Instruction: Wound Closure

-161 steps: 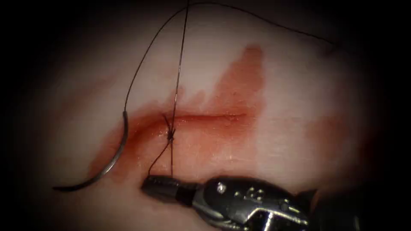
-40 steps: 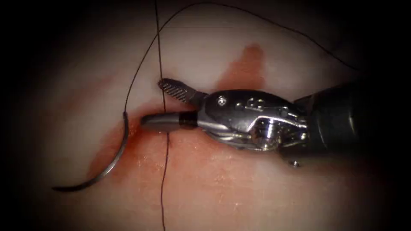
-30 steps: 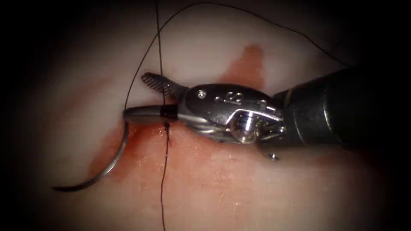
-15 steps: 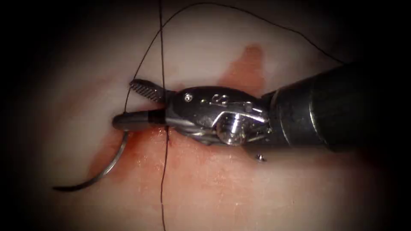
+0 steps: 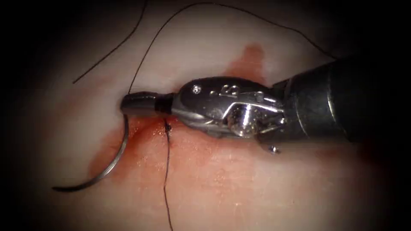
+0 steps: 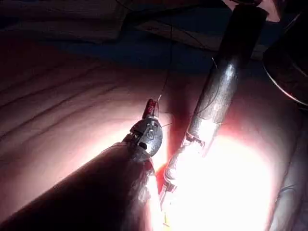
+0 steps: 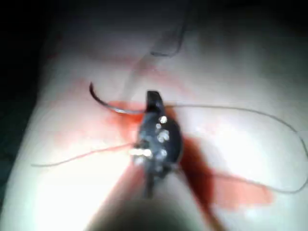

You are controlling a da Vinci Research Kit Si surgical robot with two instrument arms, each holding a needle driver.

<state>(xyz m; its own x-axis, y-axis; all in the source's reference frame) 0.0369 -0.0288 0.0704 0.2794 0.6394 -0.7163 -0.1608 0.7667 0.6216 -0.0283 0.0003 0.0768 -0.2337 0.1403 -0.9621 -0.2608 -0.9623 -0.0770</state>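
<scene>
Lying free on the tissue (image 5: 257, 179) left of the cut, one curved needle (image 5: 112, 161) rests flat, held by neither tool and not in the tissue; its swaged end is uppermost, just below the tip of the right arm's tool (image 5: 139, 102). One thread (image 5: 222, 6) leaves that swaged end, rises, and arcs across to the right. A second strand (image 5: 166, 179) runs down from a single dark knot (image 5: 167, 127) at the cut toward the lower edge. A third piece, a loose cut end (image 5: 112, 50), hangs at the upper left, running up out of the top edge to the left arm's tool, which holds it. Half a second ago the jaws were parted around a taut vertical strand above the knot; now they are closed together, that strand is severed, and whether anything remains between them cannot be told. Red fluid (image 5: 244, 64) stains the tissue along the cut and in one patch above the tool. In the left wrist view, the left arm's tool (image 6: 151, 107) hangs above the tissue beside the right shaft, its tip pinched together on a fine thread rising from it.
</scene>
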